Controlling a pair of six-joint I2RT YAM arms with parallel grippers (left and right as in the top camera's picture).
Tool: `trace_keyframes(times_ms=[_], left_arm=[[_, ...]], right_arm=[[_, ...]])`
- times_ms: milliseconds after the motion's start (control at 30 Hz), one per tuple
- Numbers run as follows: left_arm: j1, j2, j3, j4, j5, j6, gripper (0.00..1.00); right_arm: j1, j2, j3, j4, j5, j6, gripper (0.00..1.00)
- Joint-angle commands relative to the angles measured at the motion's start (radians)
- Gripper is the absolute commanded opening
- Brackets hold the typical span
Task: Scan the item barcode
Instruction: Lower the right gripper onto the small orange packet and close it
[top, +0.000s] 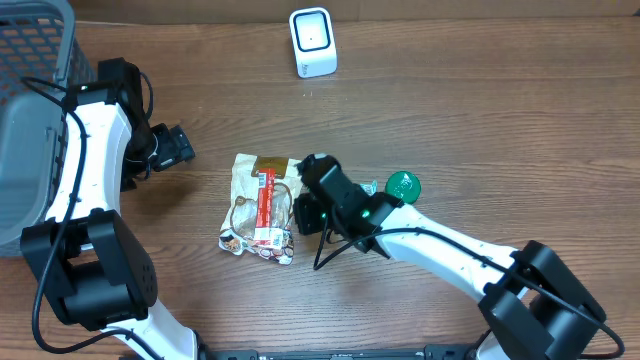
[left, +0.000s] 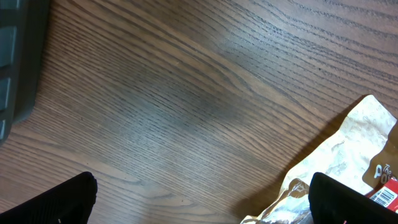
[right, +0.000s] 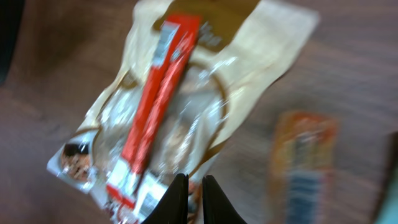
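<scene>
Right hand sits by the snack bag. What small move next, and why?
Probably open the right hand and ease it over the near edge of the snack bag. It looks almost shut beside that edge with nothing visibly in it, the bag lies on the table, and the scanner stands well away at the far side.

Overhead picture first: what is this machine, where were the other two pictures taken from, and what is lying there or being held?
These are two robot arms at a wooden table, each ending in a two-finger gripper. The overhead picture looks down from a fixed camera. The other two come from cameras on the arms' wrists. On the table lie a snack bag with a red strip, a white scanner and a green round thing. A grey basket shows in the corner. The left gripper is wide open and empty. The right gripper has its fingers nearly together at the bag's edge; whether it pinches the bag is unclear.
</scene>
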Motion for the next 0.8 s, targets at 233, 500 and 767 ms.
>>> trace_keyframes(times_ms=[233,500,767], left_arm=[[0.005,-0.019,0.014,-0.002,-0.009,0.004,1.00],[0.005,-0.019,0.014,-0.002,-0.009,0.004,1.00],[0.005,-0.019,0.014,-0.002,-0.009,0.004,1.00]], right_arm=[[-0.143,0.023,0.039,-0.092,0.084,0.012,0.11],[-0.114,0.094,0.040,-0.071,-0.164,0.011,0.11],[-0.109,0.094,0.039,-0.064,-0.164,-0.027,0.18]])
